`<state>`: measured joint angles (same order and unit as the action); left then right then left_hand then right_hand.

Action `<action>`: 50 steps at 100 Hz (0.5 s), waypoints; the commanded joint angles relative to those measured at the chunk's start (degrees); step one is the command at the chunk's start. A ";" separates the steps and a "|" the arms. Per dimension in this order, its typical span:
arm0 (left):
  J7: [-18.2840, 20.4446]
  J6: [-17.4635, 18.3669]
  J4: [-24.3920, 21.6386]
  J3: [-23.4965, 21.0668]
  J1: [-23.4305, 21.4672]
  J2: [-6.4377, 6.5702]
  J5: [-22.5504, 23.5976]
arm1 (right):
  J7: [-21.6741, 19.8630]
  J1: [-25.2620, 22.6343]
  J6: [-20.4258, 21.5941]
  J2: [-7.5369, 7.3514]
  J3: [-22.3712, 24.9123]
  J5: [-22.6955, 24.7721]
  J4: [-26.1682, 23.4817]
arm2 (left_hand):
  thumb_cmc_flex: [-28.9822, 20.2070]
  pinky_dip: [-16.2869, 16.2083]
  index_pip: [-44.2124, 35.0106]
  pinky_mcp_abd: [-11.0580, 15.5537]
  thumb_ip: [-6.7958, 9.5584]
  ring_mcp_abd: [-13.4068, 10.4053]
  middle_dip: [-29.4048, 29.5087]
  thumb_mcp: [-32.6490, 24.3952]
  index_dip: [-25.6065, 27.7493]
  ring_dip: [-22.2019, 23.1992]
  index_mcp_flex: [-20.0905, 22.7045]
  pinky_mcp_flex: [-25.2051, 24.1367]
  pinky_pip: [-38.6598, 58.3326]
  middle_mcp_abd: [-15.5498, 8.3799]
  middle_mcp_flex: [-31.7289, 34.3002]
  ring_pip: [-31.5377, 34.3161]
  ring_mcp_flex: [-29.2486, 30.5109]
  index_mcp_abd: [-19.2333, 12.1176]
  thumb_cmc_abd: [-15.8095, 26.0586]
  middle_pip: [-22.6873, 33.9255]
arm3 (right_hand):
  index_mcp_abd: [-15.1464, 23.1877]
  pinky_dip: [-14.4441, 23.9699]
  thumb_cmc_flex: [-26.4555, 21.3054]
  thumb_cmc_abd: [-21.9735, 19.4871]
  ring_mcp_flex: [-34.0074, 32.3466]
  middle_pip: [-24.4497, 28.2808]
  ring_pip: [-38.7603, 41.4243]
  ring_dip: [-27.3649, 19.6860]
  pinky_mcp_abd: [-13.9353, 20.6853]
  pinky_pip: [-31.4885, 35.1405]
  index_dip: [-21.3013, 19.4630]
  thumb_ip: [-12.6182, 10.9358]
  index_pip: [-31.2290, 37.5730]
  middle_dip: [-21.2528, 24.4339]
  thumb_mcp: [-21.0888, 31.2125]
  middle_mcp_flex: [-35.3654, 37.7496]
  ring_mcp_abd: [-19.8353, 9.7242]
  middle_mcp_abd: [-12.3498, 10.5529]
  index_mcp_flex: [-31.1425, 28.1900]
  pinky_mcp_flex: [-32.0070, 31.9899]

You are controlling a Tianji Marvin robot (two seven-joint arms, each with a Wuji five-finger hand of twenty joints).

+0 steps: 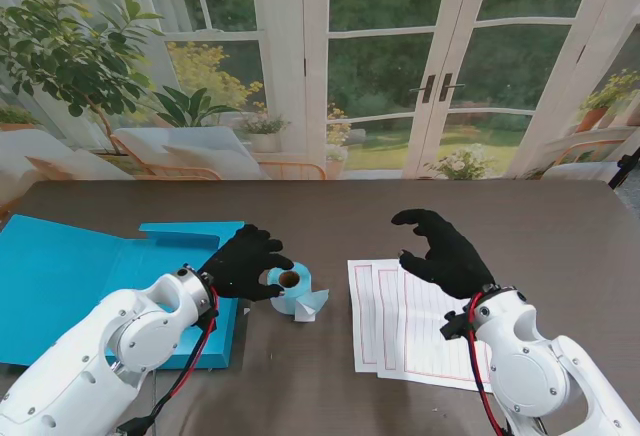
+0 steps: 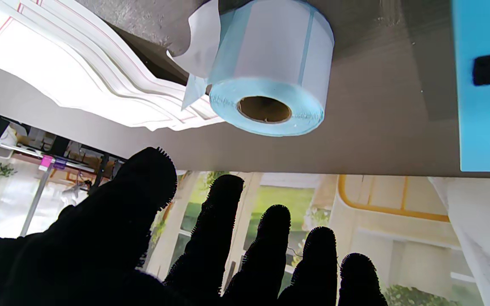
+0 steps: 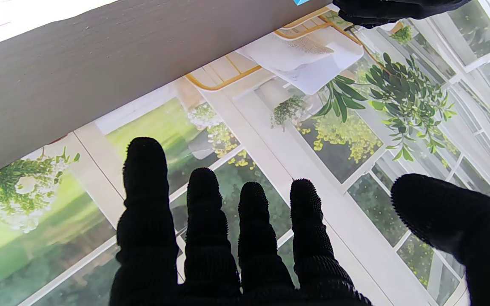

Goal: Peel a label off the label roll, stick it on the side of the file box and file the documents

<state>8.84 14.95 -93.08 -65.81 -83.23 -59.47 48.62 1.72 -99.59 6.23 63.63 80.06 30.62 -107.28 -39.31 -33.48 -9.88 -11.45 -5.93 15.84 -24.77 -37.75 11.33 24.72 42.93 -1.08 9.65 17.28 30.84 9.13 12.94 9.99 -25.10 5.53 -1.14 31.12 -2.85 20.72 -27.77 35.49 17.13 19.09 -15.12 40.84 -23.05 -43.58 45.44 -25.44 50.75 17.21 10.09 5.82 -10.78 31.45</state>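
**Both hands open, label roll unheld**

While the label roll (image 1: 291,289) stands on its end on the tabletop (image 1: 330,206), the left hand (image 1: 246,263) hovers right beside it on its left, fingers (image 2: 223,212) spread, gripping nothing. Stand view puts the fingertips at the roll's edge; actual contact cannot be told. Left wrist view shows a clear gap between fingers and roll, and a loose white label tail (image 2: 200,42) curling off the roll's side.

Right of the roll, the documents (image 1: 405,321) lie flat in a fanned stack, near the roll but apart from it. The right hand (image 1: 445,251) hangs over the stack's far edge, fingers (image 3: 145,178) apart and slightly curled, thumb out wide, holding nothing.

Left of the roll, the blue file box (image 1: 95,281) lies open and flat, partly under the left arm.
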 commanded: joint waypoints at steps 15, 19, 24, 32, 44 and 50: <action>2.02 -0.38 2.17 1.87 1.54 0.10 1.23 | -1.15 -0.25 -0.27 0.11 -0.25 -0.14 -0.06 | -0.03 0.96 -0.17 2.91 0.02 -1.23 1.11 -2.51 0.14 -0.32 -1.64 -2.63 -2.13 -0.63 -2.40 -0.33 -3.14 -2.34 -2.37 -0.57 | 0.10 1.27 -1.34 0.61 0.78 0.26 -0.07 -0.12 0.26 -1.45 0.17 -1.60 0.33 0.21 0.04 -0.99 -1.08 0.09 0.76 -24.25; 2.28 -0.50 2.36 2.15 1.81 0.17 1.63 | -1.17 -0.25 -0.33 0.11 -0.25 -0.16 -0.05 | -0.05 1.05 -0.24 3.09 0.02 -1.37 1.19 -2.65 0.14 -0.37 -1.61 -2.75 -2.22 -0.68 -2.57 -0.41 -3.27 -2.45 -2.45 -0.59 | 0.13 1.28 -1.37 0.65 0.79 0.25 -0.07 -0.12 0.24 -1.46 0.16 -1.61 0.33 0.21 0.03 -1.01 -0.99 0.07 0.75 -24.24; 2.38 -0.57 2.66 2.51 2.18 0.24 2.23 | -1.19 -0.24 -0.39 0.12 -0.26 -0.21 -0.04 | -0.11 1.14 -0.37 3.13 0.03 -1.44 1.27 -2.89 0.16 -0.42 -1.54 -2.79 -2.27 -0.78 -2.73 -0.46 -3.30 -2.69 -2.62 -0.57 | 0.06 1.30 -1.35 0.63 0.82 0.26 -0.10 -0.12 0.23 -1.47 0.16 -1.62 0.33 0.21 0.00 -0.98 -0.98 0.14 0.71 -24.24; 2.59 -0.86 3.02 3.07 2.72 0.34 3.02 | -1.22 -0.24 -0.44 0.12 -0.29 -0.28 -0.02 | -1.06 1.20 -0.70 3.24 0.19 -1.49 1.33 -3.99 0.23 -0.40 -1.21 -2.56 -2.19 -0.66 -2.75 -0.42 -3.20 -2.86 -3.74 -0.44 | 0.06 1.32 -1.35 0.55 0.81 0.24 -0.10 -0.12 0.26 -1.49 0.17 -1.63 0.31 0.22 -0.03 -1.01 -1.00 0.12 0.69 -24.24; 3.39 -1.26 3.20 3.77 3.41 0.60 4.84 | -1.17 -0.16 -0.50 0.13 -0.37 -0.31 0.08 | -1.00 0.97 -1.50 3.06 -0.02 -1.34 1.06 -6.74 0.34 0.16 -0.38 -1.83 -1.58 -0.68 -2.22 0.35 -2.62 -3.22 -5.38 0.23 | 0.02 1.35 -1.37 0.45 0.76 0.25 -0.08 -0.11 0.19 -1.51 0.15 -1.65 0.34 0.21 -0.06 -0.99 -0.96 0.15 0.67 -24.23; 3.75 -1.47 3.29 4.07 3.66 0.69 5.35 | -1.14 -0.13 -0.53 0.14 -0.40 -0.31 0.14 | -0.57 0.92 -1.76 3.12 -0.12 -1.45 1.00 -6.92 0.45 0.23 -0.31 -1.87 -1.54 -0.82 -2.62 0.40 -2.90 -3.38 -5.39 0.18 | -0.04 1.37 -1.41 0.40 0.78 0.27 -0.08 -0.11 0.27 -1.52 0.15 -1.66 0.34 0.20 -0.06 -0.96 -1.03 0.17 0.69 -24.22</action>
<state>10.98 13.80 -90.00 -61.90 -79.88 -58.92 53.64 1.35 -99.58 5.83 63.62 79.87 30.31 -107.23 -39.13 -32.86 -11.07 -10.22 -5.93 15.20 -24.09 -42.77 11.35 24.87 42.19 -1.92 9.03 17.02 30.06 9.41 11.59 7.94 -28.54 5.64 -1.14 31.23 -2.86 20.72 -27.77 35.49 17.13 19.09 -15.12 40.81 -23.05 -43.59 45.44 -25.44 50.75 17.21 10.09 5.82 -10.78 31.45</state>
